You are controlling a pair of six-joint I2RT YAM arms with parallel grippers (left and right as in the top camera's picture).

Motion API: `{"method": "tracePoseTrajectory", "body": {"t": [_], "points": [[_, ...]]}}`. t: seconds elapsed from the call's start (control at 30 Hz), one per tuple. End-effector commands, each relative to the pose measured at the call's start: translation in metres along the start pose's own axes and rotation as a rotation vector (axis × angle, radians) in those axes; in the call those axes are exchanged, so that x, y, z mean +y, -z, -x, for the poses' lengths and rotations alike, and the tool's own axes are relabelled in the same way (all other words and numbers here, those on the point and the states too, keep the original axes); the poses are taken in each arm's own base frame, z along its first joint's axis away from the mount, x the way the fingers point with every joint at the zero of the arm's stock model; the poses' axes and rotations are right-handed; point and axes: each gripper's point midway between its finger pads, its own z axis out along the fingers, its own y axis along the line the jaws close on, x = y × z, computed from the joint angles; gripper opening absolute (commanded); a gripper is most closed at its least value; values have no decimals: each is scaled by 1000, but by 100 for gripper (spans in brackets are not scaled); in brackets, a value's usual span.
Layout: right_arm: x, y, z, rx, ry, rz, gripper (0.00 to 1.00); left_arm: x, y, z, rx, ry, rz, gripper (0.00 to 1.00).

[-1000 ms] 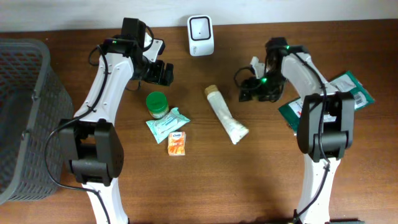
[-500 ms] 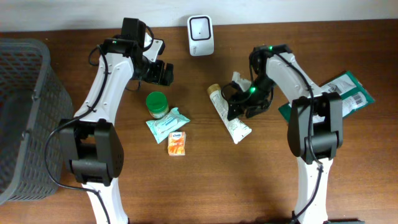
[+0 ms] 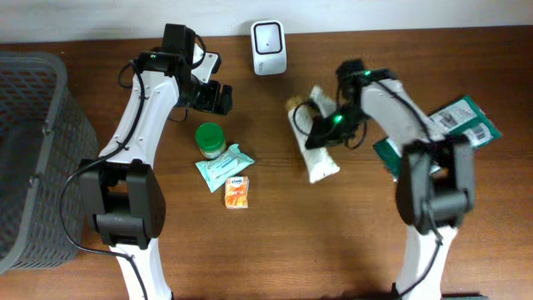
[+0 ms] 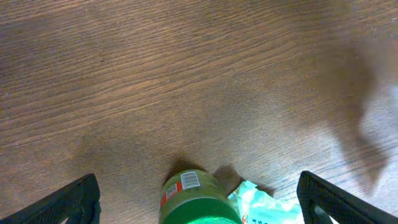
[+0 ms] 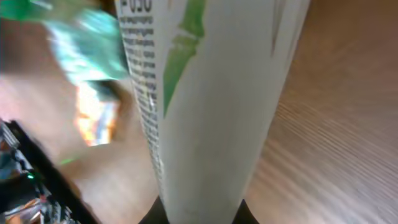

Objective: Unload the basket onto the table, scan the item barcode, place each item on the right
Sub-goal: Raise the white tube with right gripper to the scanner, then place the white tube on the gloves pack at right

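Observation:
A white tube (image 3: 310, 150) with green print is held slanted above mid-table, and my right gripper (image 3: 323, 127) is shut on its middle. In the right wrist view the tube (image 5: 211, 93) fills the frame, pinched between the dark fingertips (image 5: 155, 215) at the bottom; small print runs down its left side, and no barcode shows there. The white scanner (image 3: 268, 37) stands at the back edge, up and left of the tube. My left gripper (image 3: 218, 97) hangs open above the green-lidded jar (image 3: 210, 138). In the left wrist view the jar (image 4: 196, 198) shows a barcode label, between wide-open fingers (image 4: 74, 199).
A pale green wipes packet (image 3: 223, 166) and a small orange packet (image 3: 237, 192) lie below the jar. Dark green packets (image 3: 463, 123) sit at the right. A grey mesh basket (image 3: 29, 158) fills the left edge.
The right gripper swung left from near the green packets to the tube and shut on it. The tube has shifted slightly up and right. The left arm has not moved.

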Motion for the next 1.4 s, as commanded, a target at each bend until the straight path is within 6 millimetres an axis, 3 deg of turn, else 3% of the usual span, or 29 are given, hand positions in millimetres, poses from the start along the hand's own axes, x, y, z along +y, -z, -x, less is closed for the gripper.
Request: {"method": "tracePoseTrajectory", "body": {"t": [0.0, 0.03, 0.07, 0.33, 0.5, 0.57, 0.6, 0.67, 0.8, 0.9, 1.07, 1.23, 1.37], "points": [[65, 97, 18, -249, 151, 10, 4, 2, 0, 3, -5, -8, 1, 99], [78, 115, 14, -287, 180, -2, 4, 2, 0, 3, -5, -7, 1, 99], [80, 118, 13, -293, 184, -3, 4, 2, 0, 3, -5, -7, 1, 99], [128, 126, 5, -302, 205, 266, 4, 2, 0, 3, -5, -7, 1, 99], [149, 152, 2, -323, 230, 266, 4, 2, 0, 3, -5, -7, 1, 99], [151, 152, 6, -325, 260, 208, 4, 2, 0, 3, -5, -7, 1, 99], [141, 143, 11, -317, 248, 108, 4, 2, 0, 3, -5, -8, 1, 99], [99, 126, 49, -374, 222, -264, 4, 2, 0, 3, -5, -7, 1, 99], [21, 118, 160, -637, 264, -932, 4, 2, 0, 3, -5, -8, 1, 99], [-22, 84, 219, -693, 451, -1192, 4, 2, 0, 3, -5, -8, 1, 99], [-47, 35, 247, -586, 746, -1449, 4, 2, 0, 3, -5, -8, 2, 99], [-48, 37, 249, -592, 757, -1488, 4, 2, 0, 3, -5, -8, 1, 99], [-34, 33, 250, -609, 772, -1476, 4, 2, 0, 3, -5, -8, 1, 99]]}}
